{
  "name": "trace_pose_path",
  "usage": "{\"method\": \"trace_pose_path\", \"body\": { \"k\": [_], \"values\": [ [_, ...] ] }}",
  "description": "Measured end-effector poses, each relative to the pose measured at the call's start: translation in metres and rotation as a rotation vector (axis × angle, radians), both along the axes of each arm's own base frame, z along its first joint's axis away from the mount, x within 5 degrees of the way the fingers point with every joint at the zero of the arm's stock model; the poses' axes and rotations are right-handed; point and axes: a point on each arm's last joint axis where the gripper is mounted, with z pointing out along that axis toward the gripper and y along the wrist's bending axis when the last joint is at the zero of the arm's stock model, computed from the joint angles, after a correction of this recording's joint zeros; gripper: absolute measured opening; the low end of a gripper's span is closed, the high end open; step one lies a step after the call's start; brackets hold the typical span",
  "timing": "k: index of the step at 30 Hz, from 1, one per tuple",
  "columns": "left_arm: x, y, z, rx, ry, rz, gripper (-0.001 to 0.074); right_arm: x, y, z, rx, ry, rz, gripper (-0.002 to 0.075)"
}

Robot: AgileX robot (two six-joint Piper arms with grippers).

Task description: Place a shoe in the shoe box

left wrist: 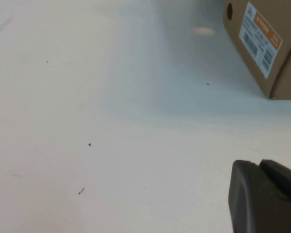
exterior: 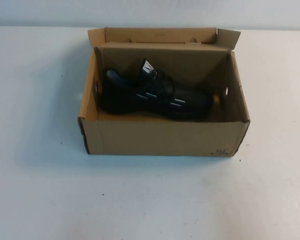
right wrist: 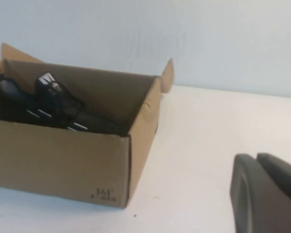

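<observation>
White table (exterior: 40, 150) — boxed shoe (exterior: 155, 95)

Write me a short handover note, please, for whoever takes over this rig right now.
Left claw: shut, empty, low over bare table beside the shoe box's labelled end.
Right claw: shut, empty, off the box's near right corner.
Neither arm shows in the high view.
The shoe lies inside the box, toe toward the robot's right, flaps up.
Done: shoe is in. Left: nothing apparent for the task.

Black shoe (exterior: 155, 95) lies inside the open brown shoe box (exterior: 160, 137).
</observation>
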Motion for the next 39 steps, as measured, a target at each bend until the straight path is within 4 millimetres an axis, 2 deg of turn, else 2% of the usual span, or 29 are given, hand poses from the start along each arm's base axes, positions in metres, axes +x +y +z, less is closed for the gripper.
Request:
{"method": "trace_pose_path", "body": {
  "k": [6,9,11,17,39],
  "values": [
    [0.000,0.000,0.000,0.002,0.000,0.000,-0.0001,0.010,-0.002,-0.056,0.000,0.049,-0.061,-0.0016],
    [0.000,0.000,0.000,0.002,0.000,0.000,-0.0001,0.014,-0.002,-0.079,0.003,0.093,-0.065,-0.0016],
    [0.000,0.000,0.000,0.002,0.000,0.000,-0.0001,0.014,-0.001,-0.086,0.011,0.119,-0.064,-0.0016],
    [0.000,0.000,0.000,0.002,0.000,0.000,-0.0001,0.013,-0.001,-0.092,0.001,0.183,-0.054,-0.0016],
    [0.000,0.000,0.000,0.002,0.000,0.000,-0.0001,0.013,0.000,-0.092,0.001,0.185,-0.054,-0.0016]
  ]
}}
